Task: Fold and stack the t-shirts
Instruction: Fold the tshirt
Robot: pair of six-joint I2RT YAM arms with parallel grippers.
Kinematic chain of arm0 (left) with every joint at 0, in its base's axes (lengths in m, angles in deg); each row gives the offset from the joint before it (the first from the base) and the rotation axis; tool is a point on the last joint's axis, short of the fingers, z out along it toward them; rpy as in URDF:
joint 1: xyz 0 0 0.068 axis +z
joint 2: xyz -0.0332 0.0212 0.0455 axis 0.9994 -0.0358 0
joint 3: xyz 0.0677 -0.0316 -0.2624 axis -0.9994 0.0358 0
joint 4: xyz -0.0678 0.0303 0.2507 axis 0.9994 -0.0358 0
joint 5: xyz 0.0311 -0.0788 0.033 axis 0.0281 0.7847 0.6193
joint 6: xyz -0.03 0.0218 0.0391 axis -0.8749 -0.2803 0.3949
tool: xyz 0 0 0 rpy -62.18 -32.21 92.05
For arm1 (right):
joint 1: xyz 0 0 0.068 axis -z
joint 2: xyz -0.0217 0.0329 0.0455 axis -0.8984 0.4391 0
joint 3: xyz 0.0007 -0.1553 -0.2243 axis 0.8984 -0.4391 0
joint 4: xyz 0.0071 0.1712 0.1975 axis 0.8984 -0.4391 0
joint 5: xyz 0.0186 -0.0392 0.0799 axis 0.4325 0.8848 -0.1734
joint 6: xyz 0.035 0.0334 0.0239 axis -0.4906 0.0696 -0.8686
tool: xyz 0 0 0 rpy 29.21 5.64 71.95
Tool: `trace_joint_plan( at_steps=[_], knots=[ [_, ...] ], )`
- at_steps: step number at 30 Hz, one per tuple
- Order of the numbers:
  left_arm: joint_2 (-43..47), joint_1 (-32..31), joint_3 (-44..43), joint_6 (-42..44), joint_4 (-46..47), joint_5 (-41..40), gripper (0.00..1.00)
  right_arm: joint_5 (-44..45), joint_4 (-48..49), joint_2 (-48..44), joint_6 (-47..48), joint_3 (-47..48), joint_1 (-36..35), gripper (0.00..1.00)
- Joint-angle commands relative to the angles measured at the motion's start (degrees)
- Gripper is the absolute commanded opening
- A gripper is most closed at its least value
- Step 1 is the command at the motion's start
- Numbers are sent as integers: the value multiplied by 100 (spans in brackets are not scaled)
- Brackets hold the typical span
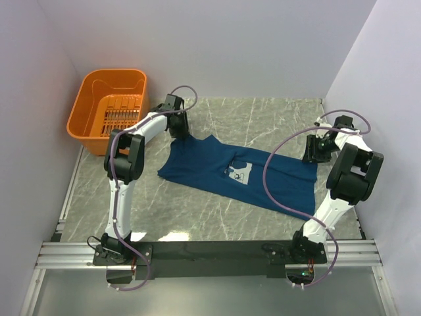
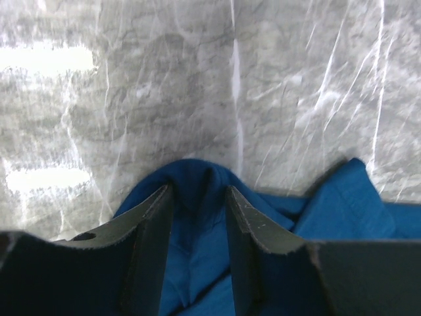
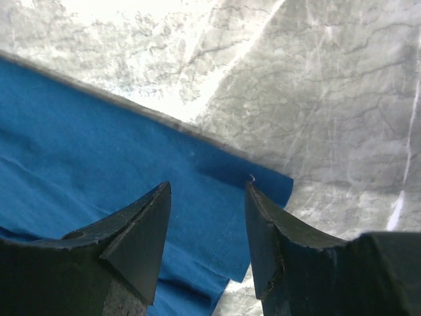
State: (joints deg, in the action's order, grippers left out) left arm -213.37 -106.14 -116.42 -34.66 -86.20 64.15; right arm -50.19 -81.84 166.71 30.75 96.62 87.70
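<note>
The navy-blue t-shirt (image 1: 276,185) lies spread across the marble table, its pale chest print (image 1: 238,174) facing up. At the shirt's far left corner my left gripper (image 1: 179,129) is down on the cloth. In the left wrist view the gripper (image 2: 198,189) is part open over a raised pucker of the t-shirt (image 2: 342,204), with blue cloth humped up between its fingers. My right gripper (image 1: 314,150) is at the shirt's far right corner. In the right wrist view it (image 3: 207,185) stands open astride the flat hemmed corner of the t-shirt (image 3: 79,145), with nothing pinched.
An orange basket (image 1: 89,140) stands at the back left, just beyond the left arm. White walls close in the table (image 1: 217,217) on the left, back and right. A metal rail runs along the near edge by the arm bases.
</note>
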Motion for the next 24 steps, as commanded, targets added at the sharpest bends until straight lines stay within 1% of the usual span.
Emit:
trace_joint_plan(
  at_steps=[1, 6, 8, 9, 10, 12, 13, 21, 24],
  knots=[
    [-125, 9, -299, -108, 32, 59, 42, -8, 118, -60, -18, 220, 77, 56],
    [-239, 27, -414, -178, -11, -38, 43, -122, 118, -323, 34, 140, 86, 55],
    [-222, 27, -379, -178, 15, -12, 42, -175, 118, -394, 52, 97, 86, 56],
    [-213, 35, -344, -204, 32, -3, 37, -193, 110, -438, 43, 88, 95, 55],
    [-169, 35, -317, -222, 128, 40, 19, -219, 110, -447, 43, 70, 95, 55],
    [-90, 44, -238, -310, 243, 76, 5, -272, 110, -482, 35, 53, 95, 55],
    [-72, 53, -229, -328, 287, 93, 1, -281, 118, -499, 26, 35, 95, 55],
    [-124, 272, -633, -731, 524, -21, 1, -281, 215, -491, 17, 8, 112, 55],
    [-273, 457, -835, -968, 743, 180, 1, -290, 250, -447, -9, 52, 113, 55]
  ],
)
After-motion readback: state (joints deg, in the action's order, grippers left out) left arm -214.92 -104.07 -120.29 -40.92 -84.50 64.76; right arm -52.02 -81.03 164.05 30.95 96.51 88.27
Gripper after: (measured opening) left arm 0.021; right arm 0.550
